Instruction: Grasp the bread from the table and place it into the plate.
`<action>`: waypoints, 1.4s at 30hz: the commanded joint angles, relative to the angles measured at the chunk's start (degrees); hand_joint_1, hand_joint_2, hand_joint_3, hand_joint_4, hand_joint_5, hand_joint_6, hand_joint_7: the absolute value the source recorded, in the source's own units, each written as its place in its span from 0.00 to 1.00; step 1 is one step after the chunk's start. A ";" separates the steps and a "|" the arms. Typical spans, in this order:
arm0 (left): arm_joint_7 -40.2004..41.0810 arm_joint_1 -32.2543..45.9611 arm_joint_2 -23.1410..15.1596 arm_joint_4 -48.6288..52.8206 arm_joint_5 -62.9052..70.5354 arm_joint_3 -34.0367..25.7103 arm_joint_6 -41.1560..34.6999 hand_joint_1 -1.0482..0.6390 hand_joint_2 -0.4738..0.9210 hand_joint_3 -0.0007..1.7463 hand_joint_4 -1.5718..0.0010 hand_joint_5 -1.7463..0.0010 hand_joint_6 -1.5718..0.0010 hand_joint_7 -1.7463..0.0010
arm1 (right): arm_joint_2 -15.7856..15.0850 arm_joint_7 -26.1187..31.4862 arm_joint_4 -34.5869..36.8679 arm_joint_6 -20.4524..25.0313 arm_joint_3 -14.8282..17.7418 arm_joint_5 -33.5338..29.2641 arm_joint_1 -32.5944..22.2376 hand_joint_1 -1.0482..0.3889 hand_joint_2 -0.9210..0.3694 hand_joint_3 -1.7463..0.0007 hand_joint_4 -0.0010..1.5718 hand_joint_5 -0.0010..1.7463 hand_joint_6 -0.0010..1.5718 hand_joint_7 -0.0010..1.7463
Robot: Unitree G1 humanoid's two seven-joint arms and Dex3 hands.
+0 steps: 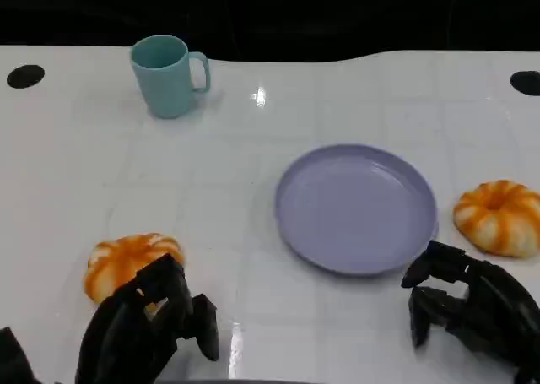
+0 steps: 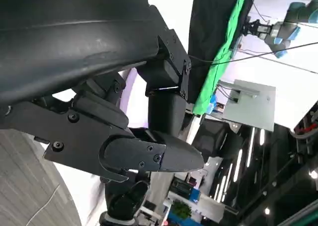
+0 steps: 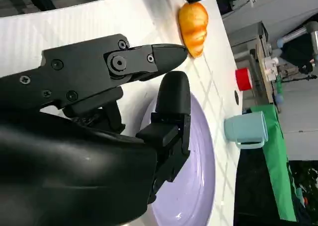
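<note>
Left hand (image 1: 148,325) & right hand (image 1: 472,304): both matte black, many-fingered, blocky segmented links w/ rounded tips. Wrist views show a smooth rounded black shell behind each hand, flat finger plates fixed w/ small black recessed screws, hinge pins visible at link joints. No markings or cables seen.

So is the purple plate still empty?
Yes, empty. The plate shows only bare purple surface; both breads lie on the table beside it.
</note>
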State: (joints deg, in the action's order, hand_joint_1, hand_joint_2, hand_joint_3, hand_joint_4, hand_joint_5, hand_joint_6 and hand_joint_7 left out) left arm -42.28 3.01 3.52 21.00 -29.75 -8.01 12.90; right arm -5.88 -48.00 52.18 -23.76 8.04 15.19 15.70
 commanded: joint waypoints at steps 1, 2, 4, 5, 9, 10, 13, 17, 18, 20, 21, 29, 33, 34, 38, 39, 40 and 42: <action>-0.44 -0.48 -0.71 0.29 0.30 -0.26 0.20 0.15 1.00 0.17 0.44 0.00 0.55 0.07 | -0.82 0.37 1.25 1.20 0.06 -0.41 -1.07 0.32 0.00 0.89 0.49 0.95 0.49 0.76; -0.42 -0.50 -0.65 0.32 0.13 -0.30 0.02 0.15 1.00 0.17 0.44 0.00 0.54 0.08 | -0.83 0.30 1.32 1.21 0.07 -0.37 -1.05 0.32 0.00 0.89 0.49 0.95 0.49 0.76; -0.59 -0.46 -0.64 0.27 0.01 -0.29 0.06 0.14 1.00 0.16 0.44 0.00 0.54 0.09 | -0.81 0.49 1.38 1.32 0.03 -0.45 -1.04 0.32 0.00 0.89 0.49 0.95 0.49 0.77; -0.63 -0.44 -0.64 0.26 -0.01 -0.29 0.10 0.14 1.00 0.16 0.44 0.00 0.54 0.09 | -0.80 0.55 1.39 1.36 0.02 -0.48 -1.03 0.32 0.00 0.89 0.49 0.95 0.49 0.77; -1.12 -1.09 -0.88 2.13 2.58 -0.38 6.47 0.15 1.00 0.21 0.48 0.00 0.58 0.08 | -0.79 0.49 1.88 2.01 0.06 -0.38 -0.84 0.33 0.00 0.89 0.48 0.95 0.49 0.78; -1.14 -1.16 -0.93 2.27 2.84 -0.42 7.30 0.16 1.00 0.21 0.50 0.00 0.60 0.09 | -0.86 0.79 1.77 2.12 -0.09 -0.63 -0.86 0.32 0.00 0.89 0.48 0.94 0.49 0.78; 0.68 -1.31 -0.75 2.88 5.83 -0.59 13.55 0.16 1.00 0.24 0.57 0.00 0.63 0.18 | -0.84 0.74 2.40 1.47 -0.14 -0.82 -0.71 0.31 0.00 0.89 0.48 0.94 0.48 0.77; 3.84 -0.83 -2.50 1.23 10.95 0.40 15.86 0.16 1.00 0.26 0.61 0.07 0.64 0.29 | -0.79 1.40 2.48 0.67 -0.35 -1.29 -0.88 0.31 0.00 0.89 0.48 0.94 0.48 0.77; 5.16 -0.41 -3.12 -0.06 12.65 0.79 15.54 0.16 1.00 0.26 0.61 0.11 0.64 0.35 | -0.77 1.60 2.32 0.58 -0.41 -1.38 -1.01 0.31 0.00 0.88 0.47 0.94 0.48 0.77; 9.30 0.89 -4.67 -3.86 18.51 1.64 15.99 0.16 1.00 0.26 0.64 0.18 0.65 0.44 | -0.70 1.39 1.31 0.52 -0.47 -1.14 -1.47 0.31 0.00 0.88 0.46 0.96 0.48 0.78; 11.41 1.44 -5.57 -5.63 21.77 1.96 16.62 0.16 1.00 0.26 0.65 0.21 0.65 0.47 | -0.65 1.11 1.19 0.13 -0.40 -0.97 -1.58 0.31 0.00 0.88 0.46 0.96 0.47 0.78; 23.17 3.79 -11.76 -16.75 41.20 4.84 15.57 0.23 1.00 0.24 0.71 0.49 0.66 0.78 | -0.68 0.66 1.35 0.42 -0.24 -0.48 -1.85 0.31 0.00 0.88 0.45 0.98 0.47 0.80; 30.73 4.11 -16.63 -23.90 59.13 5.52 12.85 0.23 1.00 0.25 0.81 0.56 0.73 0.85 | -0.86 0.75 1.01 1.23 -0.15 -0.28 -2.11 0.30 0.00 0.88 0.46 0.97 0.47 0.79; 32.12 4.31 -17.47 -25.91 62.96 5.73 11.38 0.23 1.00 0.23 0.82 0.60 0.73 0.89 | -0.94 0.81 0.87 1.49 -0.22 -0.34 -2.13 0.31 0.00 0.88 0.46 0.97 0.47 0.78; 35.45 4.71 -20.22 -32.33 74.92 7.04 5.73 0.25 1.00 0.18 0.87 0.66 0.74 0.95 | -0.77 0.98 0.79 1.92 -0.22 -0.33 -2.08 0.30 0.00 0.89 0.47 0.97 0.48 0.78; 35.41 4.77 -20.69 -33.71 77.12 7.49 4.06 0.25 1.00 0.17 0.89 0.67 0.75 0.96 | -0.77 0.86 0.87 1.91 -0.23 -0.32 -2.04 0.30 0.00 0.90 0.47 0.97 0.48 0.79; 34.83 4.81 -21.19 -35.31 79.48 8.01 2.19 0.26 1.00 0.14 0.91 0.68 0.76 0.97 | -0.84 0.95 0.53 1.53 -0.39 -0.55 -2.20 0.31 0.00 0.90 0.47 0.97 0.48 0.78; 33.44 4.81 -21.87 -37.55 82.50 9.06 -0.83 0.27 1.00 0.11 0.94 0.69 0.78 0.98 | -0.90 0.91 -0.13 0.71 -0.53 -0.72 -2.58 0.32 0.00 0.89 0.47 0.98 0.48 0.78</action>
State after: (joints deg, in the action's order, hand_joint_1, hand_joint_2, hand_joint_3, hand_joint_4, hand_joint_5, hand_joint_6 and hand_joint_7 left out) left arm -7.78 7.45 -16.55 -13.52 49.22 0.06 15.47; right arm -6.00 -47.37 51.70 -23.62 7.81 15.30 15.20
